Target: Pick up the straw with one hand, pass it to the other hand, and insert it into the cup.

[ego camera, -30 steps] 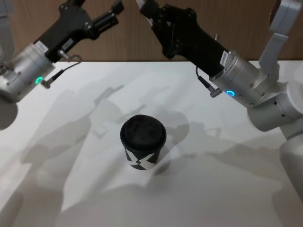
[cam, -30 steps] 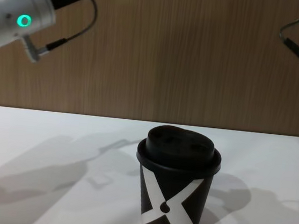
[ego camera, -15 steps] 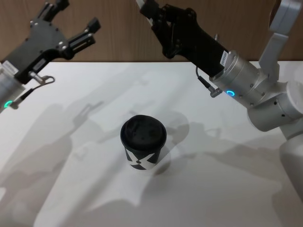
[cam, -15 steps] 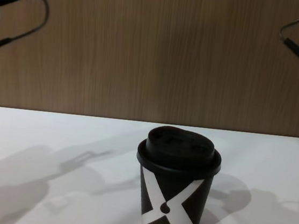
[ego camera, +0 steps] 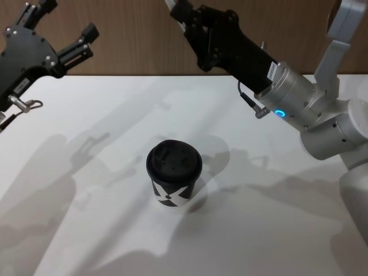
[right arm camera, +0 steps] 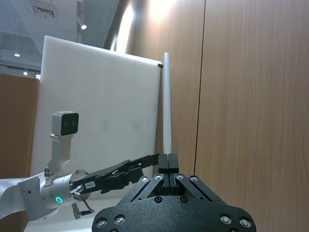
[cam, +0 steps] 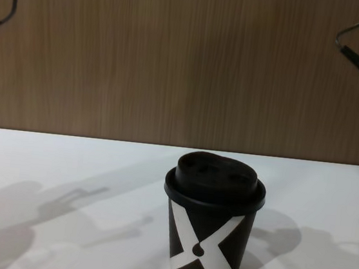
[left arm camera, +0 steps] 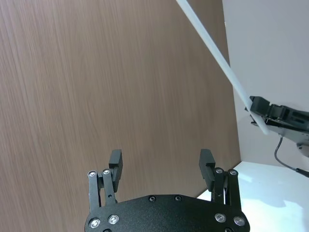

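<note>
The straw (right arm camera: 165,106) is in the air, not on the tabletop (ego camera: 276,218). It is clamped between the closed fingers of the right tool (right arm camera: 168,160). The grip sits near one end of the straw, so the long white part stands out far past the fingertips, and a short stub shows on the other side of the grip in the left wrist view (left arm camera: 266,130).

The cup (ego camera: 172,172) stands upright near the middle of the tabletop, its black lid (cam: 217,174) in place. It is below the right tool (ego camera: 183,12) and well apart from it, and nothing touches it.

The left tool (left arm camera: 161,162) is high on the robot's left, its fingers spread wide and holding nothing. From this I judge that the hand-over is done and the step in hand is the insertion.

To do it well, I think the right arm should first turn the wrist so the long end points down. It should then bring that end straight above the lid. I cannot tell exactly where the lid's opening is, so the end should find it before any push. The straw should go down along its own axis, slowly. A slanted push could bend the thin tube or tip the light cup. The left tool should keep away from the cup.
</note>
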You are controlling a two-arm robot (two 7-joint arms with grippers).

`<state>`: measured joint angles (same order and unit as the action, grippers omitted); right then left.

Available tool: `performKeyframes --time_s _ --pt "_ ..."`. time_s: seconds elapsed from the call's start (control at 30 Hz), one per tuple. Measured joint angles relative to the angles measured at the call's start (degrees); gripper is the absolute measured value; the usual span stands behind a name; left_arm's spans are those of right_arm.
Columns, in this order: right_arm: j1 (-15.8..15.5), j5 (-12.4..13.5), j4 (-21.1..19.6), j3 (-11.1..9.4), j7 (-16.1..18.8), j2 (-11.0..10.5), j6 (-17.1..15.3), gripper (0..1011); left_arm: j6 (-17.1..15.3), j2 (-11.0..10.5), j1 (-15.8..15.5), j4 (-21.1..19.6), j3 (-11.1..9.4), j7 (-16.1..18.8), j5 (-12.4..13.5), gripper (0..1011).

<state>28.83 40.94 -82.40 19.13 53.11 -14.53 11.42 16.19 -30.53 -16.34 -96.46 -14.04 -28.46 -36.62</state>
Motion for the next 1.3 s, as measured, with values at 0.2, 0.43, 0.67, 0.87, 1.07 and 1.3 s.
performKeyframes --time_s 0.2,0.43,0.67,0.87,1.07,1.3 --pt "0.0 0.0 0.0 0.0 0.0 0.0 0.0 5 0.0 -0.2 0.2 -0.7 0.3 -1.0 -0.7 1000" --pt "0.0 0.0 0.0 0.0 0.0 0.0 0.0 5 -0.9 0.1 -0.7 -0.5 -0.1 -3.2 -2.2 1001" --pt "0.0 0.0 0.0 0.0 0.0 0.0 0.0 5 -2.0 0.8 -1.9 0.3 -0.6 -6.2 -5.1 1000" --pt "0.4 0.0 0.3 0.1 0.1 -0.1 0.4 5 -3.2 1.5 -2.7 0.8 -1.0 -8.7 -8.6 1000" --pt "0.9 -0.2 1.0 0.3 0.2 -0.4 0.7 5 -4.1 2.1 -3.0 0.8 -1.1 -10.6 -11.8 1000" --pt "1.4 -0.6 1.6 0.8 0.4 -1.1 0.5 5 -4.8 2.3 -3.2 0.6 -1.1 -12.0 -14.7 1000"
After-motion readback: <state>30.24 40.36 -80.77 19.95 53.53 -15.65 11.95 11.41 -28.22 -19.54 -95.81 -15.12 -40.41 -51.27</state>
